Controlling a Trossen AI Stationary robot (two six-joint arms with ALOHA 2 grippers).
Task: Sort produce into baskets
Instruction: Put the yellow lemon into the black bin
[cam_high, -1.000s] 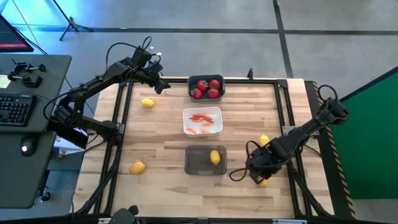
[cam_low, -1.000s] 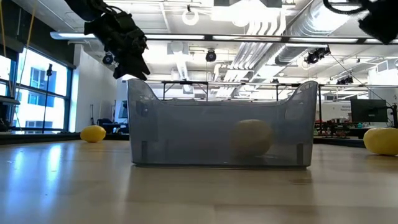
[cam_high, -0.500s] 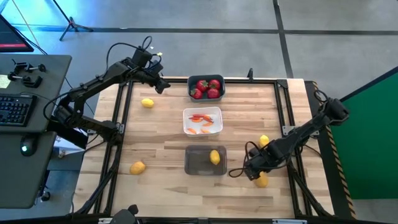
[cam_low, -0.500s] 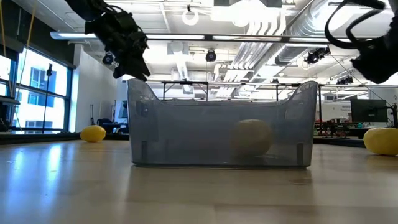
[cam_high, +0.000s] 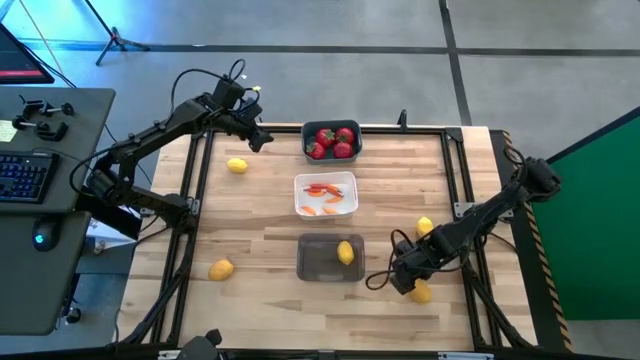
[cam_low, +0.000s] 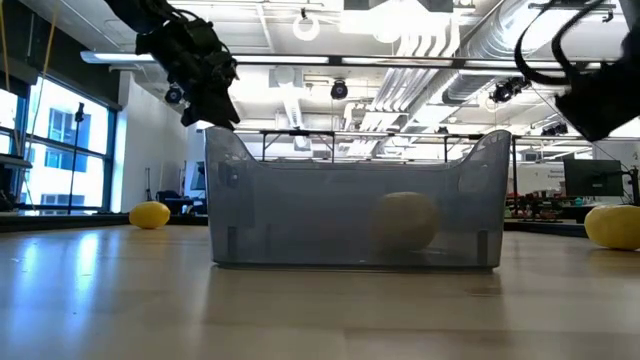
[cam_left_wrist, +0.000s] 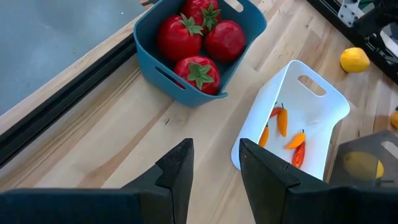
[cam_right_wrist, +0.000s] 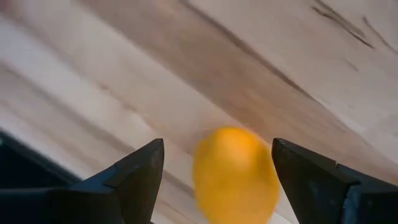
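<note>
In the low view the grey bin (cam_low: 355, 205) fills the middle, and a lemon (cam_low: 405, 221) inside it is seen only dimly through the wall. At the right edge another lemon (cam_low: 613, 226) is cut off.

In the high view, at the lower right, the right gripper (cam_high: 404, 279) is held low over the table with its arm stretched back to the right edge. Its fingers are spread wide around nothing; a lemon (cam_right_wrist: 235, 175) lies between them in the right wrist view, its long axis along the fingers.

The white bin (cam_high: 326, 195) in the centre holds chili peppers (cam_left_wrist: 282, 119) pointing mostly along its length. The blue bin (cam_high: 331, 141) above holds strawberries (cam_left_wrist: 200, 73).

The left gripper (cam_high: 255, 137) hovers at the upper left beside the blue bin, narrowly parted and empty.
</note>
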